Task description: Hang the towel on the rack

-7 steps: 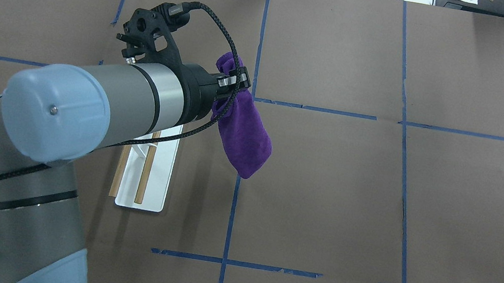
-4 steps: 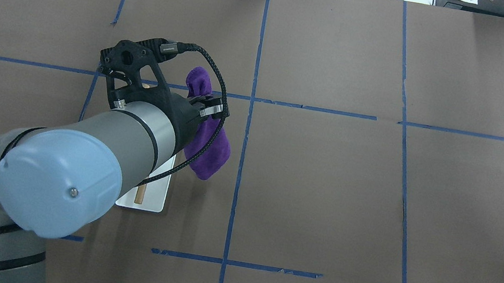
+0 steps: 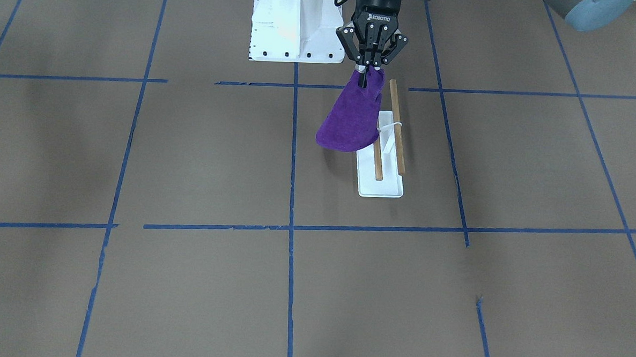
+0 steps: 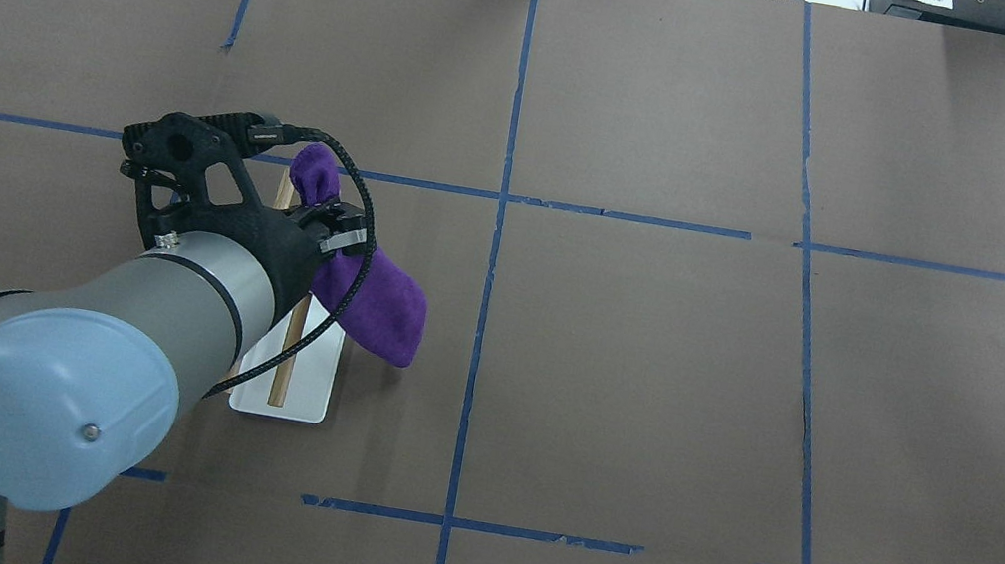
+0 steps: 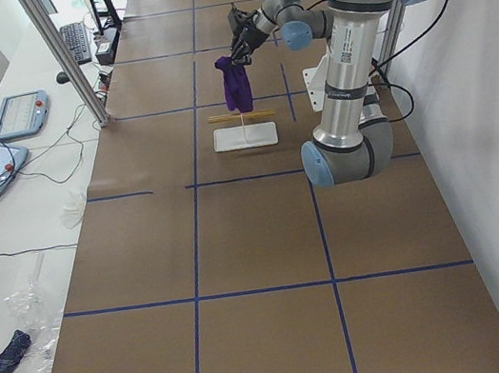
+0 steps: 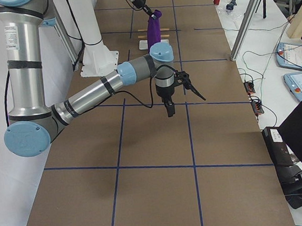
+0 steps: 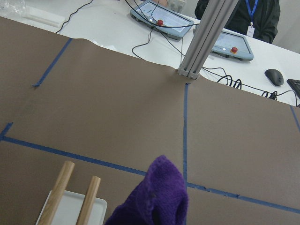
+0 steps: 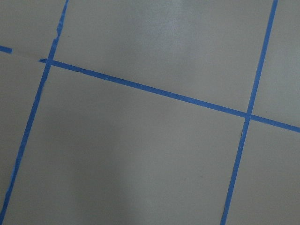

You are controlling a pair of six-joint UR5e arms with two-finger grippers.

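The left gripper (image 3: 363, 77) pinches the soft purple towel (image 3: 351, 120), hanging close by the white rack with brown wooden rods (image 3: 382, 188); the right gripper (image 6: 170, 109) is empty, though whether it is open or closed I cannot tell.

Quick count: one purple towel (image 3: 350, 121), one rack (image 3: 380, 187) with two wooden rods (image 3: 398, 144), two robot arms (left arm (image 4: 187, 303), right arm (image 6: 101, 87)), one white pedestal (image 3: 292, 22), two tablets (image 5: 19, 113) on the far side.
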